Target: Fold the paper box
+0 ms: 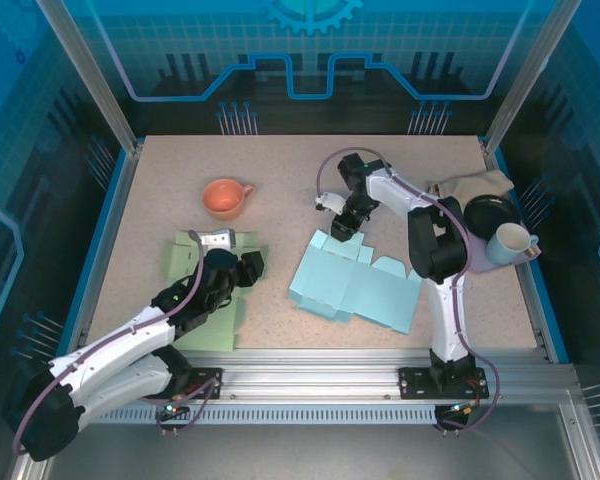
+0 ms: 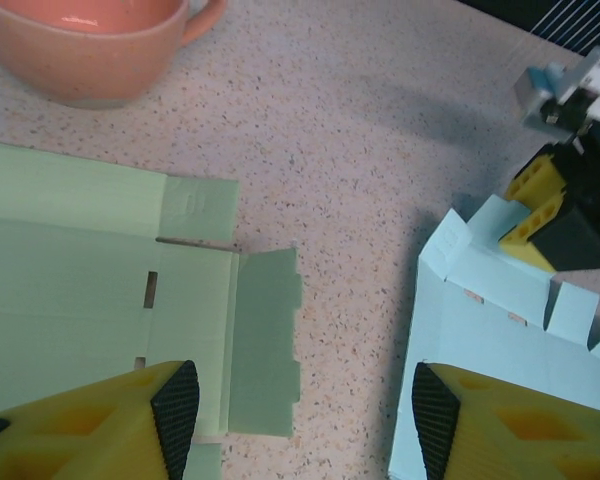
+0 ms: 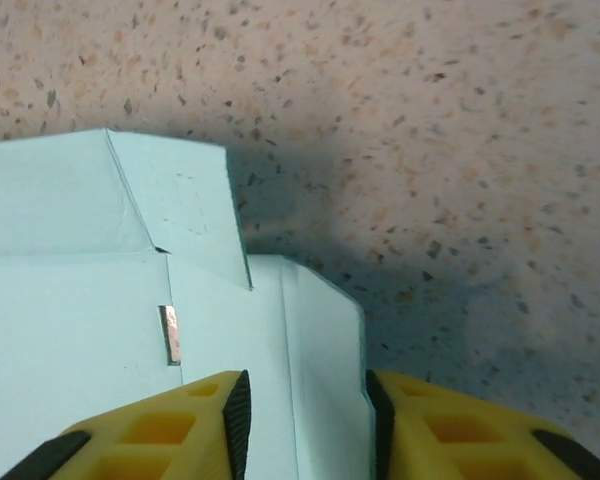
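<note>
At the far corner of the flat blue paper box (image 1: 355, 285) in mid-table, the right gripper (image 3: 306, 395) straddles a raised flap (image 3: 320, 330), though I can't tell if it pinches, while the left gripper (image 2: 305, 415) hangs slack-jawed nearby; folding looks barely started, and next that flap wants creasing inward.

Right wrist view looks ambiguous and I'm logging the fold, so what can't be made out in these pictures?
- Right wrist: whether the right pincer touches the blue box flap; the bottom edge cuts contact off.
- Top: green box partly under the left arm.
- Top: dark object beside the light blue mug, too small.
</note>
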You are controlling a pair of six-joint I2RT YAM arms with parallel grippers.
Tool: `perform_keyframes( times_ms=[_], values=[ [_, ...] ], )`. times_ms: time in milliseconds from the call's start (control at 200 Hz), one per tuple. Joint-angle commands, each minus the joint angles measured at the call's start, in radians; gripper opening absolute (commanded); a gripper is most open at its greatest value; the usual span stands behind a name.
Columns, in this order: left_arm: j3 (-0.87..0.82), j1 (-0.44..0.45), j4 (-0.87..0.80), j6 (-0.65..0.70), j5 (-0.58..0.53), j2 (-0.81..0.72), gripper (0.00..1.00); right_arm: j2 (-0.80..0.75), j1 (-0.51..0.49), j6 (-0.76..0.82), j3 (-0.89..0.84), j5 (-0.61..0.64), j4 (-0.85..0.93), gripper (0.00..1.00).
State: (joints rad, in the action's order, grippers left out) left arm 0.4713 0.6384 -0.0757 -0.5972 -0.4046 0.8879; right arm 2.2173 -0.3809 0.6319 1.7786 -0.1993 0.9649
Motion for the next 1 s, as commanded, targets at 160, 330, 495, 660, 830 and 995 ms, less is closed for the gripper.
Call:
perform_keyframes(
  times_ms=[160, 330, 495, 660, 830, 995],
  values=[
    [-0.004, -0.007, 0.013, -0.020, -0.040, 0.028, 0.62, -0.041, -0.006, 0.080, -0.056, -0.056, 0.010, 0.00],
    [0.030, -0.005, 0.018, -0.041, -0.006, 0.075, 0.62, -0.249, 0.045, -0.067, -0.253, -0.119, -0.244, 0.00],
    [0.090, 0.000, 0.028, -0.061, 0.066, 0.135, 0.62, -0.535, 0.090, -0.339, -0.554, -0.077, -0.649, 0.00],
    [0.148, 0.035, 0.085, -0.063, 0.110, 0.220, 0.62, -0.760, 0.088, -0.506, -0.790, -0.001, -0.919, 0.00],
    [0.238, 0.057, 0.111, -0.008, 0.123, 0.336, 0.63, -0.946, 0.088, -0.593, -1.006, 0.072, -1.144, 0.00],
    [0.281, 0.057, 0.149, 0.074, 0.099, 0.434, 0.62, -0.976, 0.096, -0.585, -1.045, 0.057, -1.185, 0.00]
  ],
)
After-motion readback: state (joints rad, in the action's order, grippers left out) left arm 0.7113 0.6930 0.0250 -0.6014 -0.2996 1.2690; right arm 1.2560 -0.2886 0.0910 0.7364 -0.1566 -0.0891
